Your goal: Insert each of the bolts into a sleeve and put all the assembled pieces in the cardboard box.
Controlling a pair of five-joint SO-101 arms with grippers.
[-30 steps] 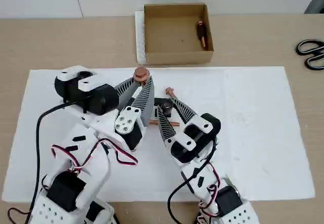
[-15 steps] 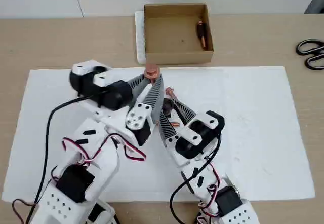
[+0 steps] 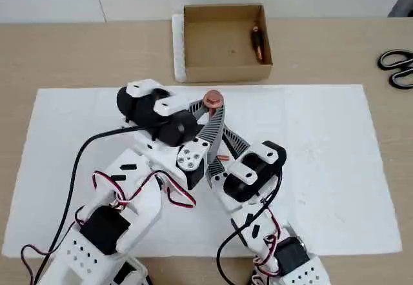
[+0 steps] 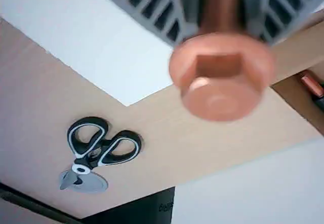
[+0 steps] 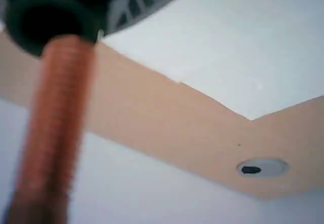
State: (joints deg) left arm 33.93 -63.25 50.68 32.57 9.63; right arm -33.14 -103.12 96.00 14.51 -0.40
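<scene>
While the left gripper sits just above the centre of the high view, we see it pinching a copper bolt by the shank. The flanged hexagonal head faces up, a little below the front wall of the cardboard box. In the left wrist view that head sits at upper right, with the ribbed grey fingers pressed against the shank on both sides.

Just below and to the right in the high view, the right gripper lies partly under the left one. A copper tip shows between its fingers. Its own wrist view shows it pinching a black sleeve at upper left, and a threaded bolt runs from the rim of the sleeve's open mouth toward the lower left corner.

The box stands at top centre of the high view, and one assembled piece lies along its right wall. Both arms work over a white sheet spread on the tan table.

Black-handled scissors lie at the right edge, well apart from the arms. They also show at lower left of the left wrist view. We find faint print on a dark object at that view's lower edge, too blurred to read.
</scene>
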